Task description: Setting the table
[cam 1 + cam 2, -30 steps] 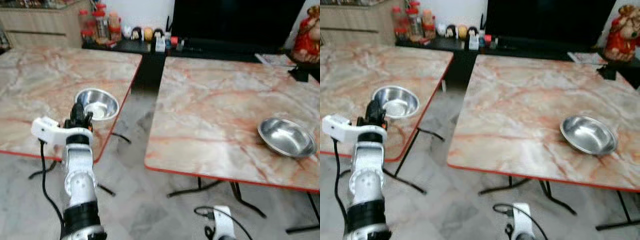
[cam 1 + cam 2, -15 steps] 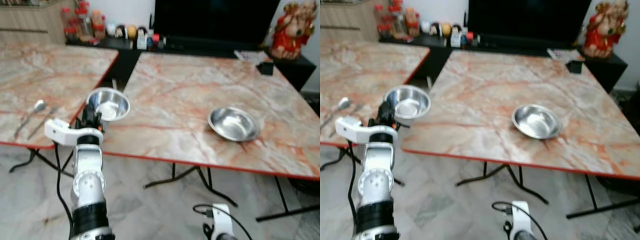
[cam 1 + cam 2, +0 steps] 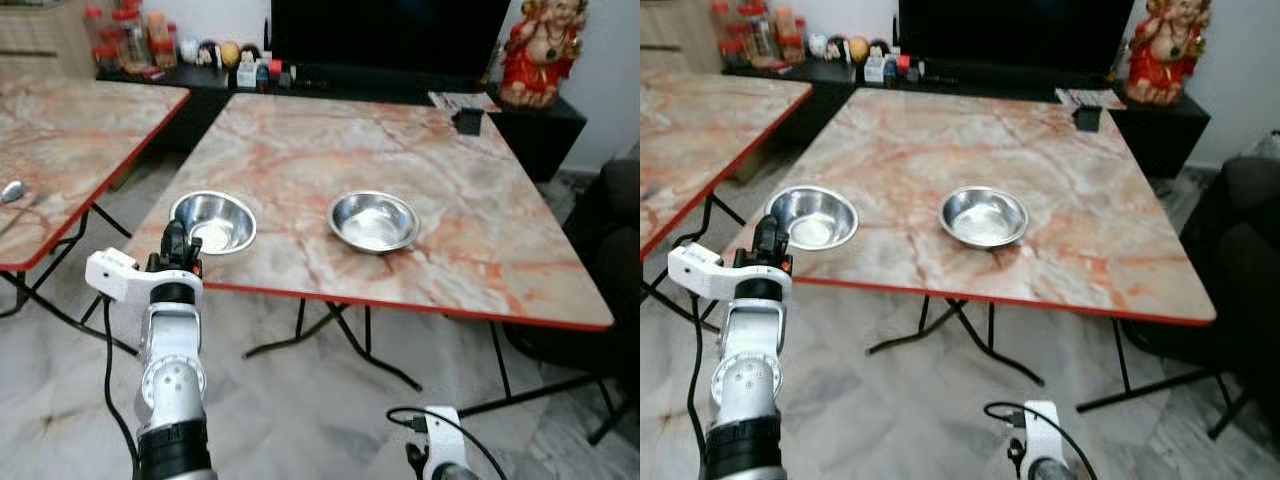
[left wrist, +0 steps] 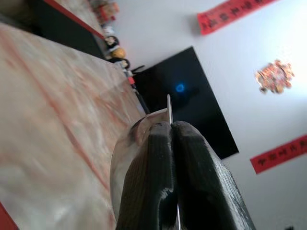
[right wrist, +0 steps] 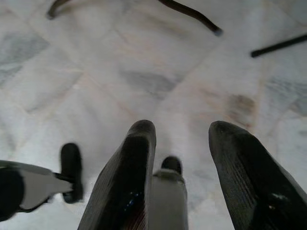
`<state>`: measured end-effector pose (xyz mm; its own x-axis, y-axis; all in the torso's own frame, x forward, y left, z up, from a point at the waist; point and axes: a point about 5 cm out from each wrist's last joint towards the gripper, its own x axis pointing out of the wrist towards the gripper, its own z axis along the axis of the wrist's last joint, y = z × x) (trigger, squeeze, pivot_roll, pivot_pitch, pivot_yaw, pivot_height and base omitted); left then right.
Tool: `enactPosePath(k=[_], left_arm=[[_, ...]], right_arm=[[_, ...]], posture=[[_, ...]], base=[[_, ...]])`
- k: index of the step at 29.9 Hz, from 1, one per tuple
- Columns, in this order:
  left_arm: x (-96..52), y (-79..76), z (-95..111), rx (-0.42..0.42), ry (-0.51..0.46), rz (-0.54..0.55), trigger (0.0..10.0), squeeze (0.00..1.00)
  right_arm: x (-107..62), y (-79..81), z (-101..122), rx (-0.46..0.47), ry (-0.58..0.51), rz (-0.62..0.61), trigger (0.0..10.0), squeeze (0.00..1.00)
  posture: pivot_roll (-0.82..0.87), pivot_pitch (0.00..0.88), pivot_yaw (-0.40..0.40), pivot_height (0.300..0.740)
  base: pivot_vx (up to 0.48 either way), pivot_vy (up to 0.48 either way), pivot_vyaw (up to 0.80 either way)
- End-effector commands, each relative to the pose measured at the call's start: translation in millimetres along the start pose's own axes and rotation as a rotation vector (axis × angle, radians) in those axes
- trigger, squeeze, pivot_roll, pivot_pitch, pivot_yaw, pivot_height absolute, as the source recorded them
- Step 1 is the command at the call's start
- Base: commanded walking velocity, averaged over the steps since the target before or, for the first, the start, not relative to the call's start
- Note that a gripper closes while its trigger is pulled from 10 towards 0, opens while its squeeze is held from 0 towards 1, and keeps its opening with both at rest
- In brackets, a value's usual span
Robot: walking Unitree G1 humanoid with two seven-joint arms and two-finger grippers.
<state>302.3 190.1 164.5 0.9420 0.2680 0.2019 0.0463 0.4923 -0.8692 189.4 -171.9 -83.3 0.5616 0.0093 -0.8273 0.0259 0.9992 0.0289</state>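
Bowl carried to the desk's near left corner

The left hand (image 3: 176, 243) is clamped on the rim of a steel bowl (image 3: 214, 221) above the desk (image 3: 470, 210). Thin, light, slippery metal: best pinched at the rim. The right hand (image 5: 184, 165) hangs spread apart.

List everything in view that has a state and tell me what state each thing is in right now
Left gripper: shut on the rim of the held bowl.
Held bowl: upright, empty, over the near left corner of the table.
Second bowl: upright, empty, resting on the table, untouched.
Right gripper: open, holding nothing, hanging low over the floor.
Television: screen dark.
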Motion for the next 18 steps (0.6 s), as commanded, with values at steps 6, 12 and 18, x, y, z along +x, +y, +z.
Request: enactPosePath(k=[6,12,18], left_arm=[[-9.6,0.3,-7,0.114,0.057,-0.001,10.0,0.0],[-13.1,4.9,-2,0.119,0.039,0.03,10.0,0.0],[-12.6,9.6,13,0.154,-0.008,0.022,10.0,0.0]], right_arm=[[-1.1,-11.7,2,0.005,-0.01,-0.032,10.0,0.0],[-1.2,-13.2,2,0.003,-0.012,-0.034,10.0,0.0],[-0.8,-12.0,6,0.018,-0.026,-0.026,10.0,0.0]], posture=[[0.04,0.0,-0.039,0.732],[0.04,0.0,-0.043,0.732],[0.05,0.0,-0.041,0.732]], base=[[0.0,-0.096,0.0],[0.0,0.0,0.0],[0.209,0.0,-0.1]])
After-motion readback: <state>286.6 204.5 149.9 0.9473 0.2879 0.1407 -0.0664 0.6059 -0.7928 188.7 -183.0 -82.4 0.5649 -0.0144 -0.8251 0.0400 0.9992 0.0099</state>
